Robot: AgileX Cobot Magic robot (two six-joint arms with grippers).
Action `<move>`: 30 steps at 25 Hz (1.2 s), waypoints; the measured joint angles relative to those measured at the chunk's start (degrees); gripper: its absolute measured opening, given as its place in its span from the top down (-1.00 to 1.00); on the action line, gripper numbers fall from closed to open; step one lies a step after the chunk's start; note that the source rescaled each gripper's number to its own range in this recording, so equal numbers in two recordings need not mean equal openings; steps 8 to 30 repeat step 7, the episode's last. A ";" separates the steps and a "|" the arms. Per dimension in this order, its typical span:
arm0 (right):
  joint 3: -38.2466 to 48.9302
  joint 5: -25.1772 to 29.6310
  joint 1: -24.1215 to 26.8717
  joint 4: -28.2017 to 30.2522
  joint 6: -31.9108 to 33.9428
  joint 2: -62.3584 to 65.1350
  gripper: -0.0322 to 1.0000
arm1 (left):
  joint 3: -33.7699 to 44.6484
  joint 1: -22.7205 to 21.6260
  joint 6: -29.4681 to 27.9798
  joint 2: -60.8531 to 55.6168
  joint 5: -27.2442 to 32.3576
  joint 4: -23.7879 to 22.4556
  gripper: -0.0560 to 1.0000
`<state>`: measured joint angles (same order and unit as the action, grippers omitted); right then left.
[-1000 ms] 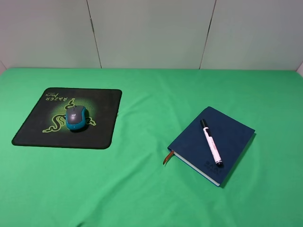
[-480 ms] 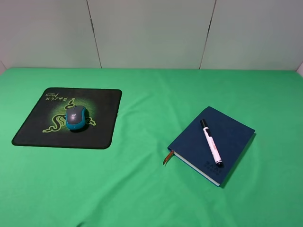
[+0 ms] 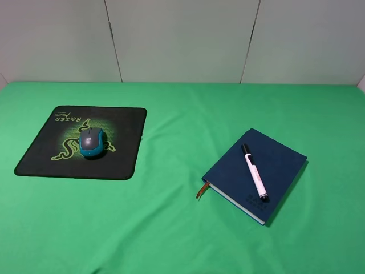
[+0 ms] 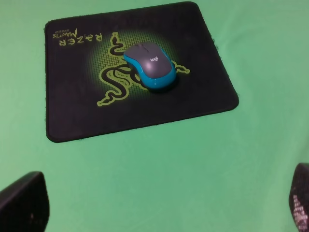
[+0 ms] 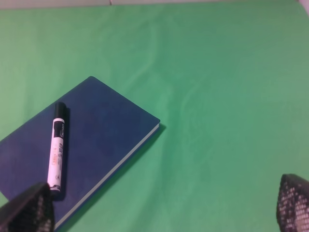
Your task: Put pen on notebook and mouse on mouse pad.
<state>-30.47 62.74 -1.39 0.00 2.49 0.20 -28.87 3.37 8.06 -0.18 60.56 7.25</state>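
The mouse (image 3: 92, 141) with dark grey top and teal sides rests on the middle of the black Razer mouse pad (image 3: 40, 160), at the left of the green table. At the right, the white pen (image 3: 254, 172) with a black cap lies along the cover of the closed navy notebook (image 3: 279, 162). In the left wrist view the mouse (image 4: 150, 66) and pad (image 4: 72, 116) lie well ahead of my left gripper (image 4: 161, 210), which is open and empty. My right gripper (image 5: 159, 208) is also open, with the pen (image 5: 57, 149) and notebook (image 5: 106, 125) ahead of it. Neither gripper shows in the exterior high view.
A green cloth (image 3: 182, 228) covers the whole table, with slight wrinkles near the middle. Grey wall panels (image 3: 182, 40) stand behind the far edge. An orange-brown ribbon (image 3: 200, 189) sticks out of the notebook's near-left corner.
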 joint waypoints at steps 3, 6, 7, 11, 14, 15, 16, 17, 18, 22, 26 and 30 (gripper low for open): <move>0.00 0.00 0.00 0.00 0.00 0.00 -1.00 | 0.00 0.00 0.00 0.00 0.00 0.00 -1.00; 0.00 0.00 0.00 0.00 0.00 0.00 -1.00 | 0.00 0.00 0.00 0.00 0.00 0.00 -1.00; 0.00 0.00 0.00 0.00 0.00 0.00 -1.00 | 0.00 0.00 0.00 0.00 0.00 0.00 -1.00; 0.00 0.00 0.00 0.00 0.00 0.00 -1.00 | 0.00 0.00 0.00 0.00 0.00 0.00 -1.00; 0.00 0.00 0.00 0.00 0.00 0.00 -1.00 | 0.00 0.00 0.00 0.00 0.00 0.00 -1.00; 0.00 0.00 0.00 0.00 0.00 0.00 -1.00 | 0.00 0.00 0.00 0.00 0.00 0.00 -1.00; 0.00 0.00 0.00 0.00 0.00 0.00 -1.00 | 0.00 0.00 0.00 0.00 0.00 0.00 -1.00; 0.00 0.00 0.00 0.00 0.00 0.00 -1.00 | 0.00 0.00 0.00 0.00 0.00 0.00 -1.00; 0.00 0.00 0.00 0.00 0.00 0.00 -1.00 | 0.00 0.00 0.00 0.00 0.00 0.00 -1.00; 0.00 0.00 0.00 0.00 0.00 0.00 -1.00 | 0.00 0.00 0.00 0.00 0.00 0.00 -1.00; 0.00 0.00 0.00 0.00 0.00 0.00 -1.00 | 0.00 0.00 0.00 0.00 0.00 0.00 -1.00; 0.00 0.00 0.00 0.00 0.00 0.00 -1.00 | 0.00 0.00 0.00 0.00 0.00 0.00 -1.00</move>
